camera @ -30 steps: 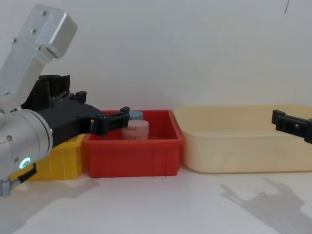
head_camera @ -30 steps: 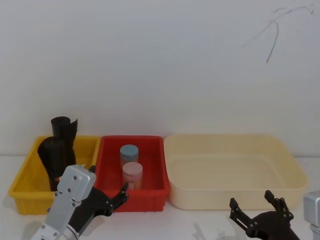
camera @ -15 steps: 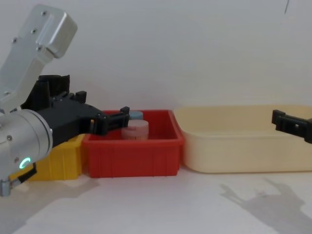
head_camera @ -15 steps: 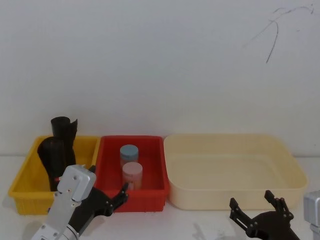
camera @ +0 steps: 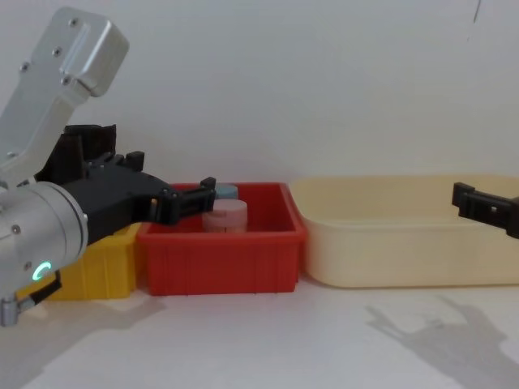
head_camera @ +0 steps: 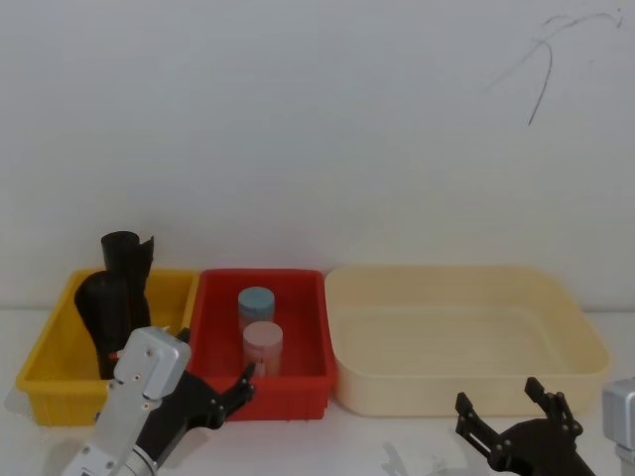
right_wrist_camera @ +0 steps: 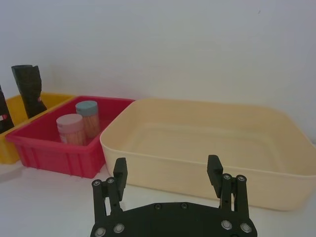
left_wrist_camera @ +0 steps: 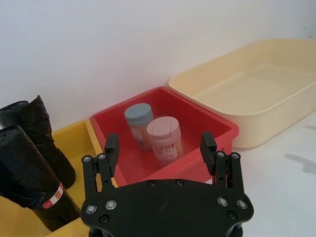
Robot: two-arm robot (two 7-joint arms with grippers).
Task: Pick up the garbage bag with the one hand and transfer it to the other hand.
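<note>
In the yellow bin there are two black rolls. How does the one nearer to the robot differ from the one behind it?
The garbage bag, in front, carries a red-and-white label band; the rear roll shows none. The garbage bag has a rounded, closed top; the rear roll ends in a ragged, uneven top. Both are black and stand in the yellow bin, rising above its rim.

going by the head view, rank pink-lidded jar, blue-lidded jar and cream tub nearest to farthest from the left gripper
1. pink-lidded jar, front of the red bin, just beyond the left gripper.
2. blue-lidded jar, directly behind the pink one, same bin.
3. cream tub, right of the red bin.
</note>
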